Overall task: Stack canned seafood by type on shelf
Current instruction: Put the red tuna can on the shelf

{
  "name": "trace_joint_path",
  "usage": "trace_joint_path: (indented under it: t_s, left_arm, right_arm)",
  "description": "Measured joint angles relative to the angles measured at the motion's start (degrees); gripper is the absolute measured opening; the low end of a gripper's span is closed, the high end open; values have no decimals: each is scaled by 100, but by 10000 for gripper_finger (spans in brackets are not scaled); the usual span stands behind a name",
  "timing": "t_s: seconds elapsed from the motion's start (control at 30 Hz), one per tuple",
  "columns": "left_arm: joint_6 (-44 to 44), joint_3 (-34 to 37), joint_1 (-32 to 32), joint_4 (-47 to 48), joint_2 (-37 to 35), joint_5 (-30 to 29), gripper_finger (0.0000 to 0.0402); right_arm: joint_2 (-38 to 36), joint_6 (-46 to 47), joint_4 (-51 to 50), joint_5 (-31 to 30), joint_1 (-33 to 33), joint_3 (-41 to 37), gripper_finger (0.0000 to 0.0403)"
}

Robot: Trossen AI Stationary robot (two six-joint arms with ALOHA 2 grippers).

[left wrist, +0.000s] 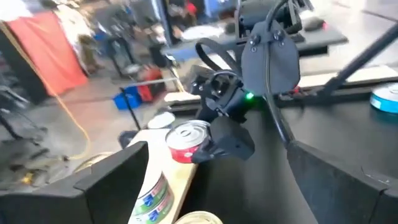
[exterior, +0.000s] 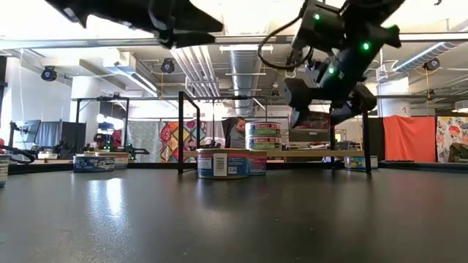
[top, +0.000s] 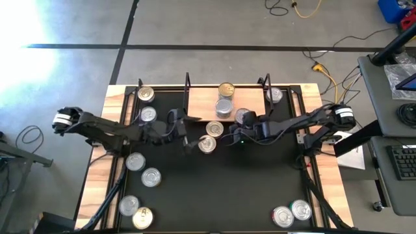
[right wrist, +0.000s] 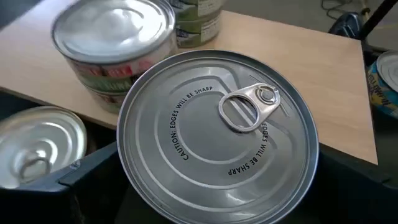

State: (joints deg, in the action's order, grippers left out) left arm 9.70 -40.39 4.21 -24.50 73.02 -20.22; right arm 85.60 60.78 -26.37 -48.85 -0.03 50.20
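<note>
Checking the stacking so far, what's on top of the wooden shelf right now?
On the shelf stand a gold-lidded tin and a silver-lidded stack. The right gripper holds another tin over its front edge, hiding what's beneath.

Bare board lies open at the left half of the shelf [top: 198,104], centre top of the overhead frame. Stacked tins [top: 224,107] crowd its middle. Two tins [top: 209,136] sit just below its front edge, between both arms.

Silver-lidded tin [right wrist: 217,137] held above shelf [top: 201,104], stacked tins [top: 224,104] on it
</note>
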Motion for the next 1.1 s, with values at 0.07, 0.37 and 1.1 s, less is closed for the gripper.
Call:
trace_joint_path:
  t_s: [0.07, 0.37, 1.1]
  left_arm:
    - [-17, -448, -242, 624, 160, 302, 366]
    - [849, -2566, -1485, 1962, 1767, 1678, 353]
    - [2535, -9276, -3180, 7294, 6290, 5629, 4]
  right_arm:
    - [0, -111, 126, -86, 1, -91, 398]
    - [0, -326, 201, -388, -24, -248, 398]
    - [17, -914, 835, 91, -789, -475, 398]
